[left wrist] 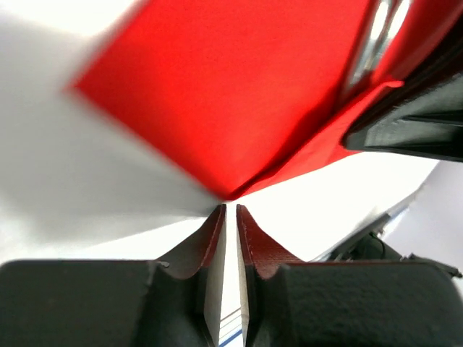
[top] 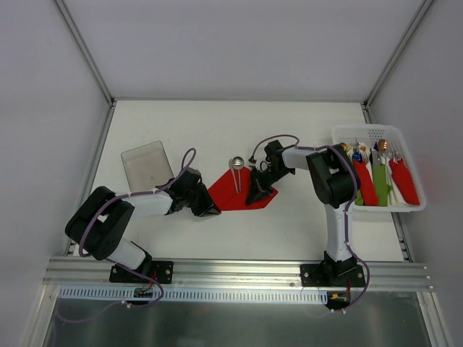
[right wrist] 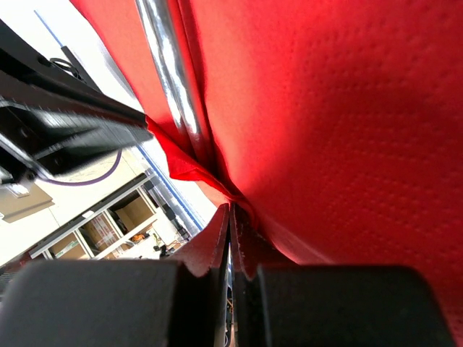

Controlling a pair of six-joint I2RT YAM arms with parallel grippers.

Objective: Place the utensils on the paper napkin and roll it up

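The red paper napkin [top: 231, 194] lies mid-table, partly folded. On it rest the utensils [top: 236, 163], a round silver spoon bowl poking past the napkin's far edge. Shiny handles [right wrist: 170, 79] run along a fold of the napkin [right wrist: 325, 108]. My right gripper [top: 258, 196] sits on the napkin's right side; its jaws [right wrist: 231, 210] are shut with a pinch of red paper at the tips. My left gripper [top: 212, 210] is at the left corner. Its jaws [left wrist: 230, 210] stand a narrow slit apart, with the napkin [left wrist: 239, 94] corner just beyond the tips and nothing between them.
A shallow grey-beige tray lies left of the napkin. At the right edge, a white basket [top: 362, 130] holds several rolled bundles [top: 365, 184] in red, green and white. Enclosure walls ring the table.
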